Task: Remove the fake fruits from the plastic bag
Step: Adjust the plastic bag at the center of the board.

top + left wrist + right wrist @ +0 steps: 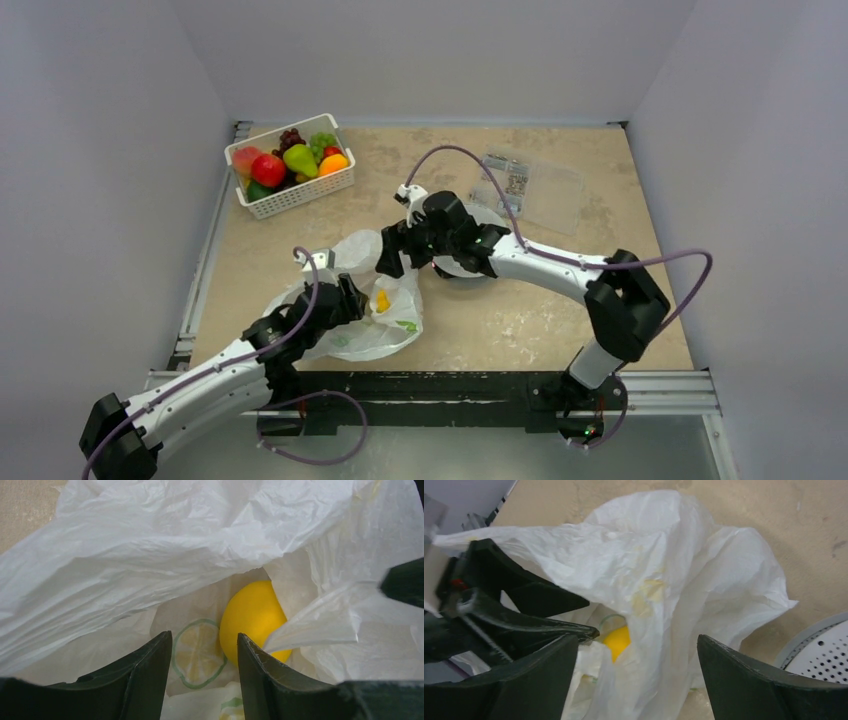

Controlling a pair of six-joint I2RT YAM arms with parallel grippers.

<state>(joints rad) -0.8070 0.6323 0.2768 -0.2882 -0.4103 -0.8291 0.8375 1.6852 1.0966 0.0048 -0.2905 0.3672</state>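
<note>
The plastic bag [350, 335] lies crumpled at the table's front left. A yellow lemon [382, 300] shows in its opening. My left gripper [358, 298] is open at the bag's mouth. In the left wrist view [205, 639] the lemon [252, 617] lies just ahead, off the right finger, partly under a fold of the bag [150, 545]. My right gripper [395, 258] is open wide over the bag's far edge. In its wrist view [638, 642] bag film [684, 580] stands between the fingers, untouched, and the lemon [618, 641] peeks out.
A white slotted basket [300, 198] at the back left holds a red apple [268, 170], green pear [300, 160], grapes and other fruits. A flat clear box [530, 185] lies at the back right. A round grey perforated dish [824, 652] sits under the right arm.
</note>
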